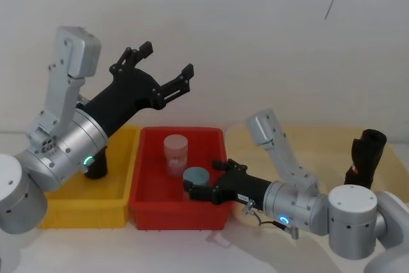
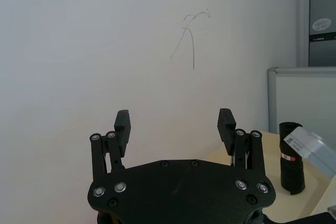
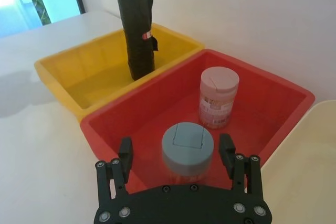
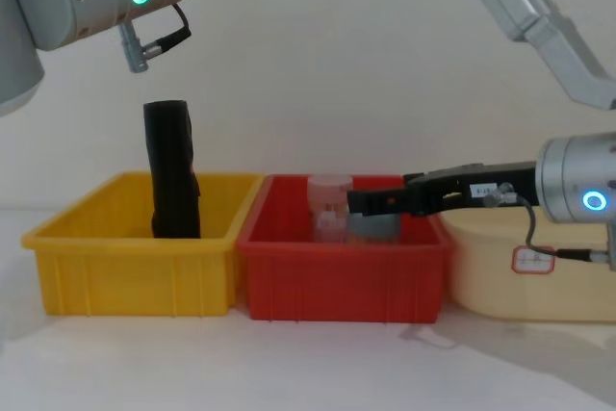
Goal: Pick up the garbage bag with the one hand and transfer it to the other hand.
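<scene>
My left tool (image 1: 160,68) is hanging high above the yellow plastic bin (image 1: 118,204), its black fingers (image 2: 122,121) spread wide apart and gripping nothing. In that yellow bin the tall black crinkly garbage bag roll (image 4: 171,170) is standing upright, its long axis vertical, near the bin's middle, a small red mark showing on its side in the right wrist view. Just beside it, touching side to side, the red plastic bin (image 1: 147,212) is holding a clear jar with a pale pink lid (image 3: 218,96) and a short jar with a blue lid (image 3: 187,146). My right tool (image 1: 206,176) is reaching into the red bin, its fingers (image 3: 125,150) open on either side of the blue-lidded jar, apart from it. Farther right, a second black roll (image 1: 366,156) is standing upright in the cream bin.
</scene>
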{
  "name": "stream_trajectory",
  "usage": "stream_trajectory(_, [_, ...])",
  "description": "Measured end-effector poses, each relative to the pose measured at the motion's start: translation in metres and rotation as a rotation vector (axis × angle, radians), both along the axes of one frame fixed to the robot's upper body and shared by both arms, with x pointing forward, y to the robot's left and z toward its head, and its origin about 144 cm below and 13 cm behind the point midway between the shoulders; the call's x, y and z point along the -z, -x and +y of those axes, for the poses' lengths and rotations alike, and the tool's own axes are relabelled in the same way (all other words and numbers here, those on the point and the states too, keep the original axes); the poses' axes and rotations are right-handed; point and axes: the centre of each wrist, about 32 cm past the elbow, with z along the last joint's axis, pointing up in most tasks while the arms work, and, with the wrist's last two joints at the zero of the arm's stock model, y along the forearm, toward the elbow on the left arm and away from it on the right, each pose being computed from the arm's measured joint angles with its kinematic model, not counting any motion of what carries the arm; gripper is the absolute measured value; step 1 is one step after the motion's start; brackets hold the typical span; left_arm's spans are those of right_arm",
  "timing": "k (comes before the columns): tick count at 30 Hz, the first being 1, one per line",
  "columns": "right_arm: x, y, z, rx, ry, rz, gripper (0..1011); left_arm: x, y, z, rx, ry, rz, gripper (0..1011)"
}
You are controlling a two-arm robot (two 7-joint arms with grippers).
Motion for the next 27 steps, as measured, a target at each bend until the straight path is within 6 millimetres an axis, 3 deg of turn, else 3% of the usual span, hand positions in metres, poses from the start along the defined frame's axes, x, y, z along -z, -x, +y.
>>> stream_trajectory(27, [0.004,-0.022,0.008,-0.014,0.073,0.027,1000,0.0,0.0,0.0,-0.001,0.0,-0.001,1001])
